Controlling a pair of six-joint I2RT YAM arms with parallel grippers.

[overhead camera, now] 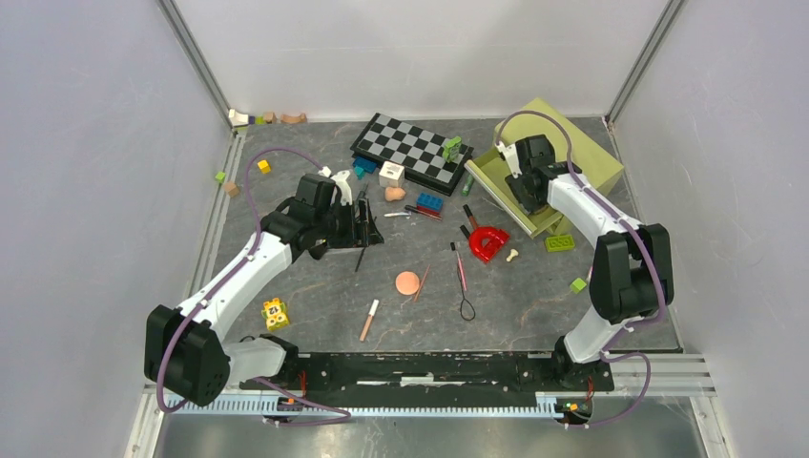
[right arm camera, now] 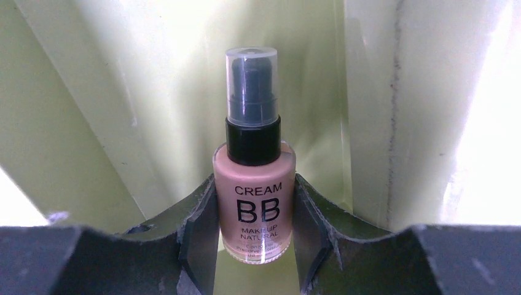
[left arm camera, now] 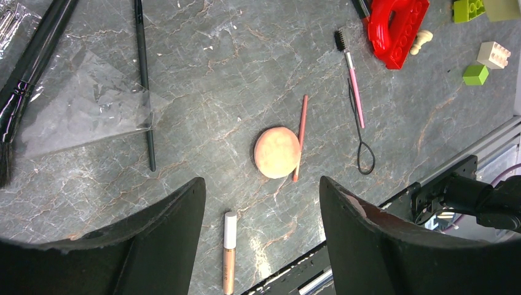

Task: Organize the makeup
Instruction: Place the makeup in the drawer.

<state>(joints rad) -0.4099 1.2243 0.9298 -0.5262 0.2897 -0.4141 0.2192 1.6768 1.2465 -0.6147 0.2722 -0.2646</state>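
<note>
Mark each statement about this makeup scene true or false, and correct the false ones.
1. The right gripper is shut on the BB cream bottle. True.
2. A pink pencil lies right beside the peach puff. True.
3. The left gripper holds the peach puff. False: it is open and empty, and the puff lies on the table.
4. The red horseshoe piece sits on the checkerboard. False: it lies on the table, apart from the board.
5. The bottle's clear cap is off. False: the cap is on.
</note>
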